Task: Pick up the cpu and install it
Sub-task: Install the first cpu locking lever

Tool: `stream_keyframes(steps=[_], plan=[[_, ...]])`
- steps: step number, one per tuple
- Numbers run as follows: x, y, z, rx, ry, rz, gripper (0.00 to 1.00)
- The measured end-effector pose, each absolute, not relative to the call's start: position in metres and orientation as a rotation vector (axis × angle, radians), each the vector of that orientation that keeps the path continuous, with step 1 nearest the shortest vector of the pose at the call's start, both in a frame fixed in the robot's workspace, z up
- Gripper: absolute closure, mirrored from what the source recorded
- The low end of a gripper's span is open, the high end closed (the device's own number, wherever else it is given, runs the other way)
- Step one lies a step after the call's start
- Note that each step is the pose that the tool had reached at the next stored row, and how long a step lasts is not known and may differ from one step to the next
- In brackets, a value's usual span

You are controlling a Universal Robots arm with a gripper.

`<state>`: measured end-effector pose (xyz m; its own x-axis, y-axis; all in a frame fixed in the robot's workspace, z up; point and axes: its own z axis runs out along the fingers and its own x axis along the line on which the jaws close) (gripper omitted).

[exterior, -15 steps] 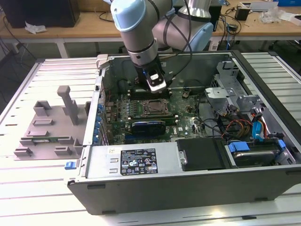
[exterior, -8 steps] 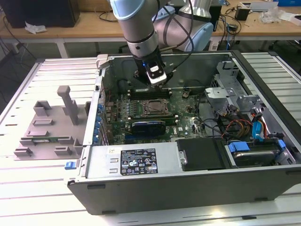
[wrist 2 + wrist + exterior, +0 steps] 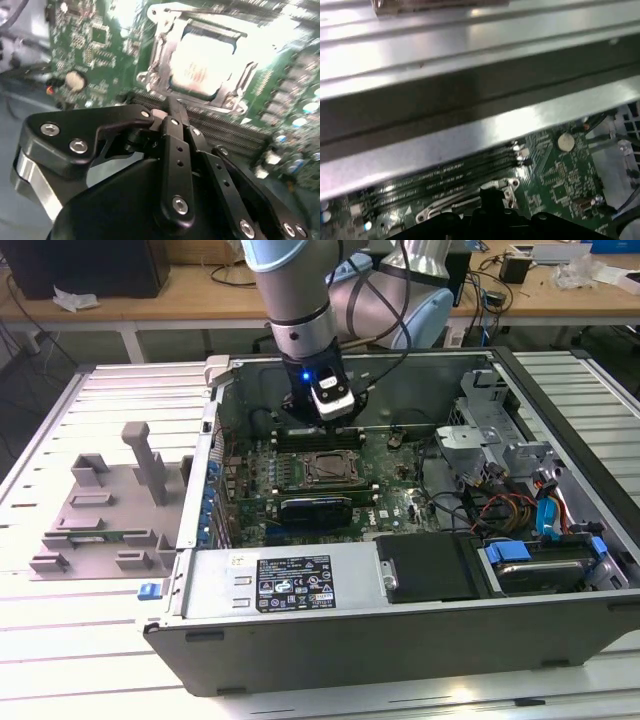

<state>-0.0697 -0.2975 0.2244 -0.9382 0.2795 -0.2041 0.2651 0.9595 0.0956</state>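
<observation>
In the second wrist view the cpu [image 3: 201, 64], a flat square with a bright silver top, lies inside the metal socket frame [image 3: 159, 55] on the green motherboard [image 3: 90, 45]. My gripper [image 3: 172, 107] hovers just beside the socket's edge, its black fingers drawn together with nothing visible between them. In the exterior view the gripper [image 3: 337, 427] hangs inside the open computer case, just behind the socket frame [image 3: 328, 470] and over the memory slots [image 3: 315, 437]. The first wrist view shows the socket frame's edge [image 3: 496, 186] and the memory slots [image 3: 435, 182] under the case wall.
A long black expansion card [image 3: 315, 508] sits in front of the socket. The power supply [image 3: 290, 582], a black drive cover [image 3: 428, 568] and cables [image 3: 500, 508] fill the case's front and right. A grey fixture [image 3: 100, 502] stands on the table at the exterior view's left.
</observation>
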Motion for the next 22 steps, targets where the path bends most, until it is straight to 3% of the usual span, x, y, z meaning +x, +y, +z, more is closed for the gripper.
stream_keyframes(steps=[2, 4, 7, 13, 17, 22], plan=[[-0.07, -0.298, 0.224, 0.404, 2.914, 0.033, 0.89], [-0.069, -0.298, 0.224, 0.397, 2.95, -0.087, 0.89], [-0.066, -0.298, 0.224, 0.382, 2.989, -0.157, 0.89], [-0.053, -0.305, 0.223, 0.383, 3.02, -0.147, 0.89], [-0.049, -0.314, 0.222, 0.386, 3.032, -0.096, 0.89], [-0.049, -0.314, 0.223, 0.385, 3.032, -0.096, 0.89]])
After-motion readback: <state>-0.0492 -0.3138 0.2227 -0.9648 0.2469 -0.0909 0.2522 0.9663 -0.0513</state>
